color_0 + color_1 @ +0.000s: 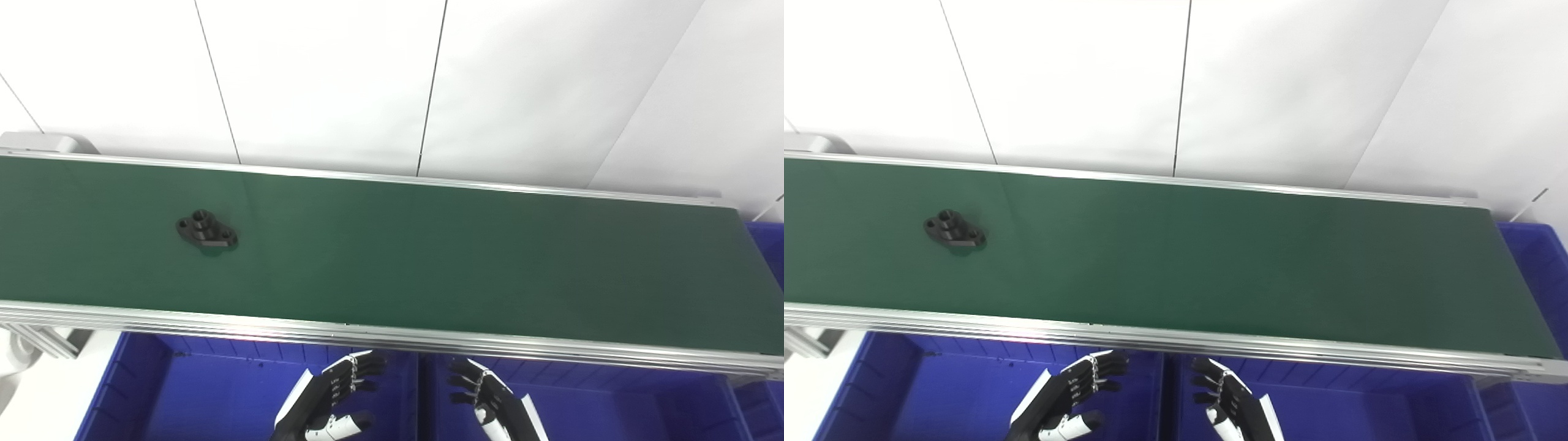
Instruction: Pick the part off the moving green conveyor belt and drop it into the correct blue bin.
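Black part (206, 229) far left on green belt (429, 257), mid-width; both robot hands, left (334, 398) and right (487, 401), released, fingers spread, over blue bins (202, 392).

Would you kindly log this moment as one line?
part: on belt, left, untouched | left hand: open, over bin | right hand: open, waiting

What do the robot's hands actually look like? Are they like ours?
Somewhat. The left hand and right hand have black fingers and a thumb each, with white shell panels along the back and small silvery metal links at the knuckles. No sleeves or markings show.
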You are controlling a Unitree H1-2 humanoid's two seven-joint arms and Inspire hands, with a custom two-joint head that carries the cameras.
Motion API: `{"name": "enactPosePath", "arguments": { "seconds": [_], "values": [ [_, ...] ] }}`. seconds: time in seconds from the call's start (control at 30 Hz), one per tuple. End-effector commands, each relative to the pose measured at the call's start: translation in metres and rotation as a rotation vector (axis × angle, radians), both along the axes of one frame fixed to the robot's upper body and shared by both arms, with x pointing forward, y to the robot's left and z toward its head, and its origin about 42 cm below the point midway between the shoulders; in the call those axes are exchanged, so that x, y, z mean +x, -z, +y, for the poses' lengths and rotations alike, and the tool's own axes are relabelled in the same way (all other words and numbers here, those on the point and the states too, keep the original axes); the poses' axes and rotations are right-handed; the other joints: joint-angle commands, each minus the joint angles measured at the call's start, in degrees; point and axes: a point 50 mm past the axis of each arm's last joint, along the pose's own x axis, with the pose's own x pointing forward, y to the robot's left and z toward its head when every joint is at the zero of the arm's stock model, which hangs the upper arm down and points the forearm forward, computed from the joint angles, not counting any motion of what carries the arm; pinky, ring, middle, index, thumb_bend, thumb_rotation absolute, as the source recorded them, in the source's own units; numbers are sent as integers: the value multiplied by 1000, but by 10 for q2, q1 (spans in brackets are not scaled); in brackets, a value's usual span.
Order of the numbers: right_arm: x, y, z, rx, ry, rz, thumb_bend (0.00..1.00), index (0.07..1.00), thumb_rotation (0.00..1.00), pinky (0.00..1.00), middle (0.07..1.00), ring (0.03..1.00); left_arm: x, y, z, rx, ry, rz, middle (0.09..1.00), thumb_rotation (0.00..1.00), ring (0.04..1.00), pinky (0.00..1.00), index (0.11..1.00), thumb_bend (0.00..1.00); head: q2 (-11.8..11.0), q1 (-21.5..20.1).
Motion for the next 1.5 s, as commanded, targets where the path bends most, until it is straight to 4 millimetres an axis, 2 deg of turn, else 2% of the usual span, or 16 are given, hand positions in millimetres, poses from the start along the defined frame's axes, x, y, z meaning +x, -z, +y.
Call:
{"name": "enactPosePath", "arguments": {
  "seconds": [0.0,0.2,0.4,0.63,1.1,1.33,1.47],
  "values": [
    [6,-3,2,7,-19,-19,862,808,827,699,823,793,7,-4,-2,0,-1,-36,810,630,807,721,772,897,-6,2],
    [6,5,0,3,-16,7,877,820,824,699,816,786,7,1,-3,13,8,-20,809,640,808,726,771,908,-40,11],
    [6,9,-3,32,-15,25,890,804,800,713,819,794,9,5,-5,12,14,-6,797,622,790,711,756,872,-54,18],
    [8,8,-5,29,-27,20,892,786,804,693,828,799,10,6,-7,8,16,-2,795,624,794,720,755,876,-46,18],
    [4,-3,-8,61,-36,-21,841,790,705,693,822,788,8,-2,-9,-3,11,-31,798,617,795,708,757,870,-14,21],
    [-1,-34,-5,71,-93,-129,865,806,671,681,802,777,6,-5,-9,0,7,-42,804,627,805,721,761,908,-4,16],
    [-3,-59,-3,68,-96,-217,902,812,669,663,795,761,5,-4,-8,-18,5,-31,807,606,808,730,766,902,-1,12]
  ]
}}
